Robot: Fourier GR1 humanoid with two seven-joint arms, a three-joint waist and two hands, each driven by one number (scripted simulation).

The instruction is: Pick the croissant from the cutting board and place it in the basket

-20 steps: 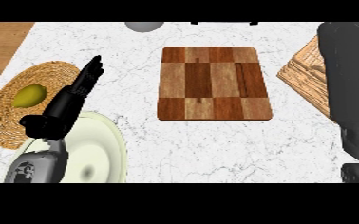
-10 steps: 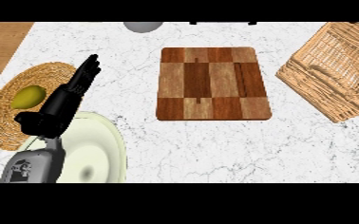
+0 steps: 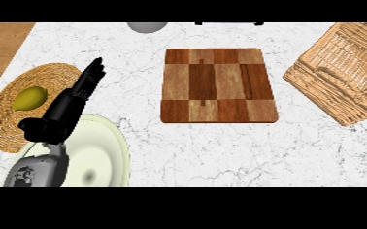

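you can see the left hand (image 3: 64, 109) at the left of the scene with its fingers (image 3: 90, 77) straight and held together, pointing away toward the far side; they hold nothing. the fingers lie over the right edge of a round woven mat (image 3: 50, 75), and a yellow-green fruit (image 3: 30, 98) sits on that mat just left of the hand, apart from it. the grey forearm (image 3: 36, 167) comes in from the near left edge, over a pale round plate (image 3: 108, 153) that lies at the near left of the desk (image 3: 215, 150).

look right from there and you find the cutting board (image 3: 219, 85), a checkered wooden one, lying flat in the middle of the desk with its top bare. further right, at the right edge, the basket (image 3: 337, 73) of light wicker sits turned at an angle and partly cut off by the edge. you cannot make out the croissant on the board, and whether it lies in the basket cannot be told. a grey rounded thing (image 3: 147, 26) shows at the far edge. the right hand shows nowhere.
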